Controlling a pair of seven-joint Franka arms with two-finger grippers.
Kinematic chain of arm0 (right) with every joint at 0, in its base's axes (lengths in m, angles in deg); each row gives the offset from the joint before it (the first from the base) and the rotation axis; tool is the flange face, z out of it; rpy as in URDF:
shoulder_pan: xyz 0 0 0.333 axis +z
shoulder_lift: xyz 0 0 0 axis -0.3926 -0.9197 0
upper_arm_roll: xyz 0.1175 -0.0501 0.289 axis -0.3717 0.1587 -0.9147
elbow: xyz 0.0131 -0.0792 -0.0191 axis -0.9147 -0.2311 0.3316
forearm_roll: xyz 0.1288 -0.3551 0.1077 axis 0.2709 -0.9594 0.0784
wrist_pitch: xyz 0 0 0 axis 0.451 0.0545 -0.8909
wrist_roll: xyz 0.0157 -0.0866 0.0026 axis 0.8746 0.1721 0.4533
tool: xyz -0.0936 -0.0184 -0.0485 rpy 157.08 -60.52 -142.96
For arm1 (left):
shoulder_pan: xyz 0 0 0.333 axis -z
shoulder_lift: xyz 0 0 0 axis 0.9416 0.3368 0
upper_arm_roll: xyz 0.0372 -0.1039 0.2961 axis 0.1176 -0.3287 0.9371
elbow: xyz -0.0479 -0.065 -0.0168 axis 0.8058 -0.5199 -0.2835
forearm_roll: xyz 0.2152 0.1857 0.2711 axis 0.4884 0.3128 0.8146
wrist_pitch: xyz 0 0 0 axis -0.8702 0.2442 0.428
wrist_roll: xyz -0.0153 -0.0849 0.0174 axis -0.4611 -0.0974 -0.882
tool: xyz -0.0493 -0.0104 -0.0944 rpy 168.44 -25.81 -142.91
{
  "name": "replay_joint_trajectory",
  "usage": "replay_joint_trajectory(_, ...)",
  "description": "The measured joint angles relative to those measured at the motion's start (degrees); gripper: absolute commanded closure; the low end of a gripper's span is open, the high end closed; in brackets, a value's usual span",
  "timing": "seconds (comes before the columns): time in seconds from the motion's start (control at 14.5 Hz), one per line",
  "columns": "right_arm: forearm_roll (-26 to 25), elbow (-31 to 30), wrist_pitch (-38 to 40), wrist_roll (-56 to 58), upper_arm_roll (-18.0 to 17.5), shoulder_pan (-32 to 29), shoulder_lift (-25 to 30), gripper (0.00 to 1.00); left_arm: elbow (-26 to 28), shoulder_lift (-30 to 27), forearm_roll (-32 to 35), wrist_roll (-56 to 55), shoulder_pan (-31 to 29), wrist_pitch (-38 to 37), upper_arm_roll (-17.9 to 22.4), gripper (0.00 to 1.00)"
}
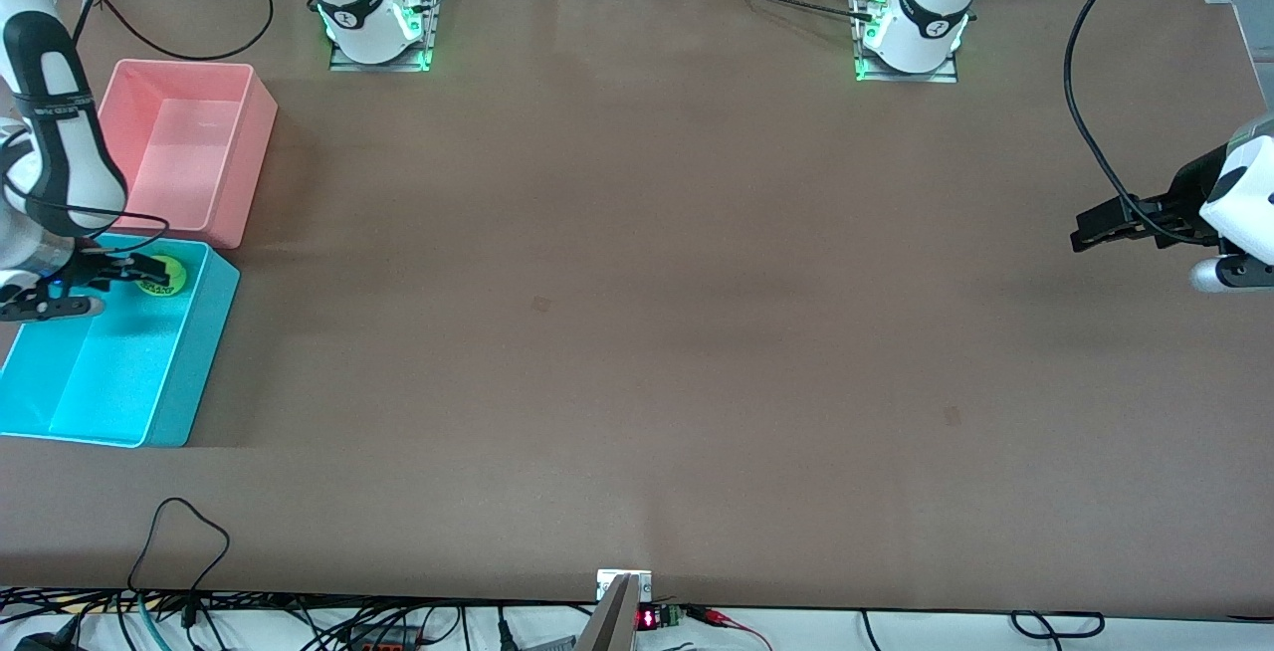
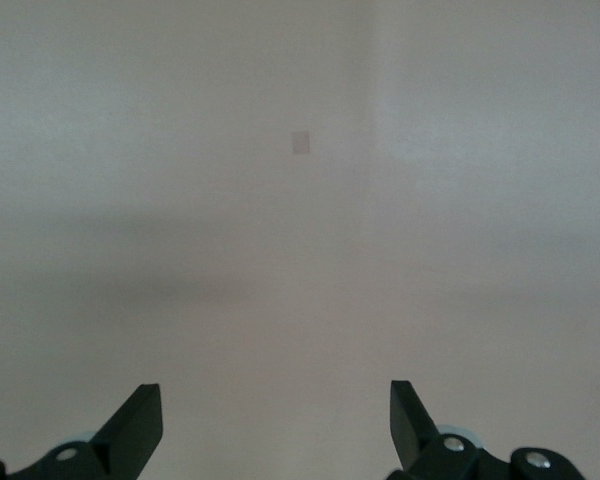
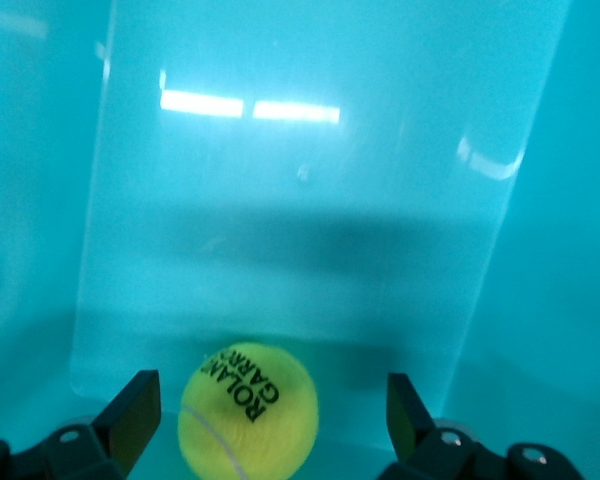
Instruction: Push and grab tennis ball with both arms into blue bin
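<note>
The tennis ball [image 1: 161, 276] is down inside the blue bin [image 1: 194, 372], near the end of the bin that sits beside the pink bin [image 1: 234, 173]. The right tool [image 1: 127, 269] hangs over that same end of the bin. Its two fingers are spread wide, and the ball [image 3: 248, 408] sits between them without touching either one. It looks like the ball rests on the bin floor [image 3: 290, 260], so I think the ball is already let go.

The ball lies straight under the right tool, so the only way out for that tool is up. If it moves sideways first, a finger could bump the ball or the bin wall.

The left tool [image 1: 1103, 229] waits at the left arm's end of the table [image 1: 637, 332], well apart from the bin. Its fingers [image 2: 135, 425] are spread too, with nothing in them, only bare table below.
</note>
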Motion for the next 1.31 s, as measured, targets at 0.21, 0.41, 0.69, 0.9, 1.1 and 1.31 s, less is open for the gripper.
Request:
replay_joint_trajectory(0.21, 0.5, 1.6, 1.3, 0.0, -1.7, 0.2, 4.3, 0.00, 0.0, 0.0, 0.0, 0.0, 0.0, 0.6, -0.1, 0.00)
replay_joint_trajectory(0.41, 0.6, 4.4, 11.7, -0.4, -3.9, 2.1, 11.2, 0.00, 0.0, 0.0, 0.0, 0.0, 0.0, 1.5, -0.2, 0.00)
replay_joint_trajectory(0.69, 0.5, 8.3, 26.4, -9.2, -4.6, 8.5, 19.2, 0.00, 0.1, 0.0, 0.0, 0.0, 0.0, 1.6, -0.3, 0.00)
replay_joint_trajectory(0.9, -0.2, 10.8, 35.7, -19.6, -5.1, 13.8, 22.2, 0.00, 0.1, 0.0, 0.0, 0.0, 0.1, 1.6, -0.9, 0.00)
replay_joint_trajectory(1.1, -1.6, 11.9, 39.6, -28.6, -8.4, 15.7, 24.4, 0.00, 0.1, 0.0, 0.0, 0.0, 0.1, 1.6, -1.3, 0.00)
replay_joint_trajectory(1.31, -1.6, 12.8, 41.8, -30.1, -9.0, 16.2, 26.1, 0.00, 0.1, 0.0, 0.0, 0.0, 0.1, 1.6, -1.3, 0.00)
